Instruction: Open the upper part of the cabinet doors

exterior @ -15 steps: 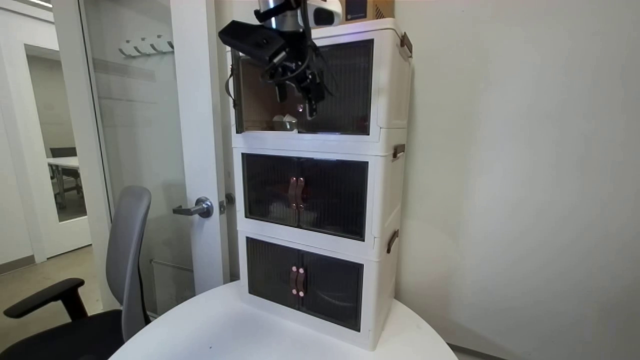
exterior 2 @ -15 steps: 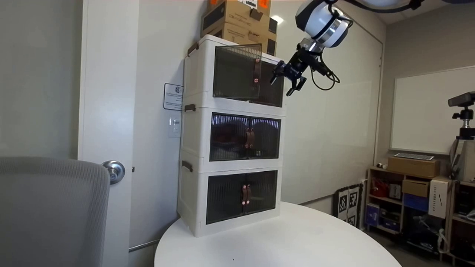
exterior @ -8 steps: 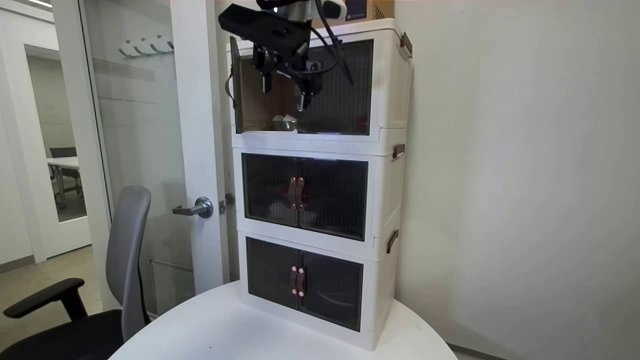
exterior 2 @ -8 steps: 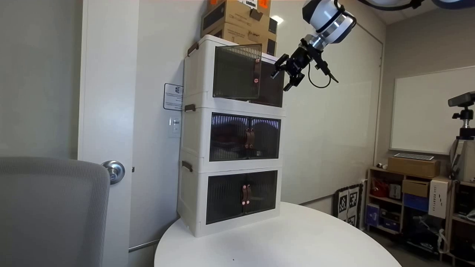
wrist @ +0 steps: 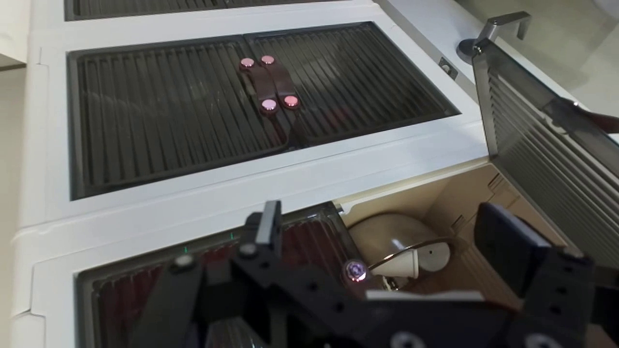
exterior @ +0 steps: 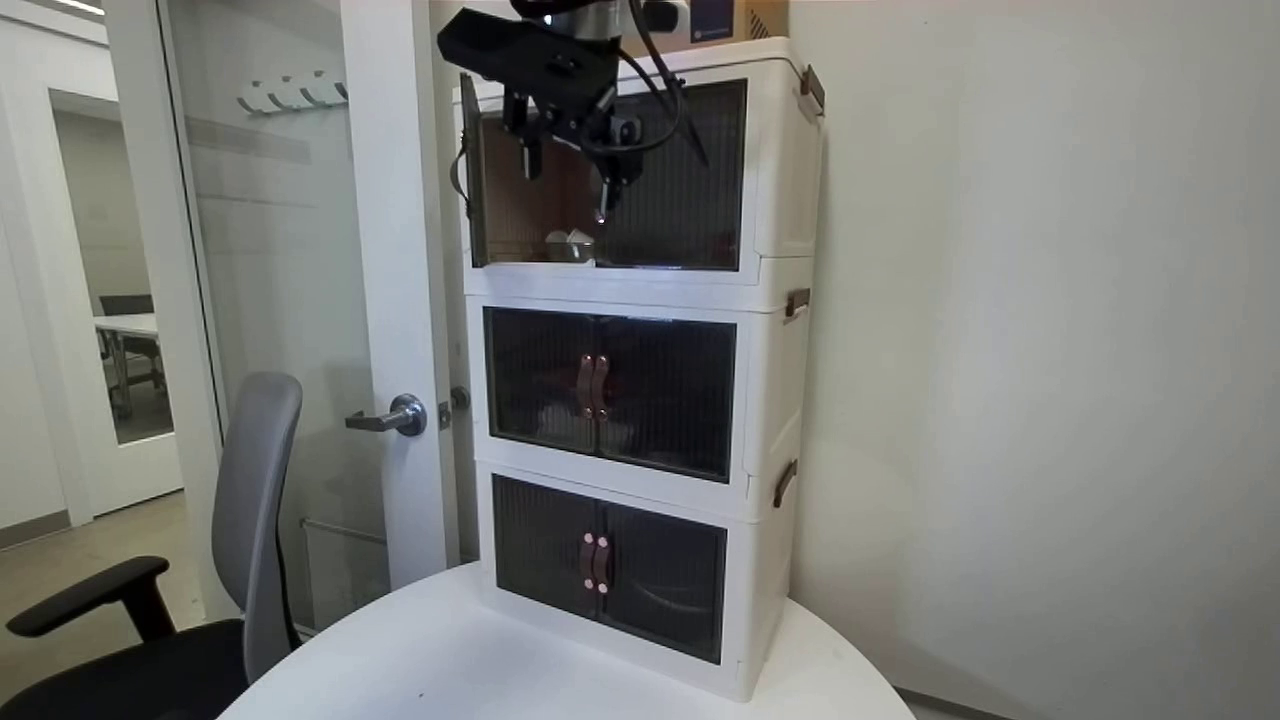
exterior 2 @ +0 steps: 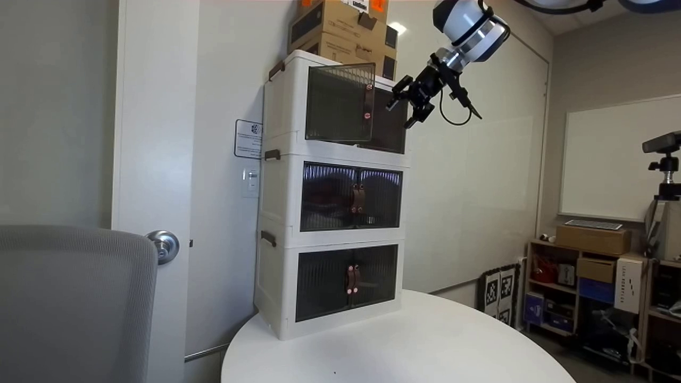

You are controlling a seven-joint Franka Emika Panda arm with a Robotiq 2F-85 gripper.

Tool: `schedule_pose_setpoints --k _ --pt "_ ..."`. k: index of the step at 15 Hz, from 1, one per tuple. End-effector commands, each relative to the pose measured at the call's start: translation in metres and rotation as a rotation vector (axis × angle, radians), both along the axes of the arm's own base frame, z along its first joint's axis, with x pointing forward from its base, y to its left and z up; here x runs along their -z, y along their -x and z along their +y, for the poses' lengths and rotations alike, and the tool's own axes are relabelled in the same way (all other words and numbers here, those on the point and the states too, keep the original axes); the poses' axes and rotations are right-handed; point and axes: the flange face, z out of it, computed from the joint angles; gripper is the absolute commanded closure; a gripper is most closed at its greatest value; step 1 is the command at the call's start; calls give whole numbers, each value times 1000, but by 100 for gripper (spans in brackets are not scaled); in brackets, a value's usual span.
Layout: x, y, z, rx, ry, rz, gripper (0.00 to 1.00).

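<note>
Black two-fingered end effector [exterior 2: 400, 116], fingers spread, before one tall white three-tier cabinet [exterior 2: 274, 197]
Of two dark smoked see-through upper doors [exterior 2: 340, 103], the swung-out door [wrist: 546, 111] stands to the end effector's right in the wrist view; the flush door [wrist: 309, 246] is partly hidden behind the end effector. One glossy round vessel [wrist: 384, 232] sits in the exposed compartment [wrist: 459, 198]. Below: four closed lower doors [exterior 2: 327, 202], one round white table [exterior 2: 404, 340]. Above: stacked brown cardboard boxes [exterior 2: 346, 48].

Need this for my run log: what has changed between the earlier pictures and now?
In both exterior views the gripper has risen slightly and turned a little. It took hold of nothing and let nothing go, staying open. Unchanged: the open upper door, the shut upper door beside it, the middle doors and the bottom doors.
</note>
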Motion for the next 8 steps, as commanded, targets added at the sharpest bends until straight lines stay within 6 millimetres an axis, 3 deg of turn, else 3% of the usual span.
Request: schedule_pose_setpoints --k 1,8 --pt "0 0 1 0 1 -1 0" --pt "-21 -18 4 67 128 -350 0"
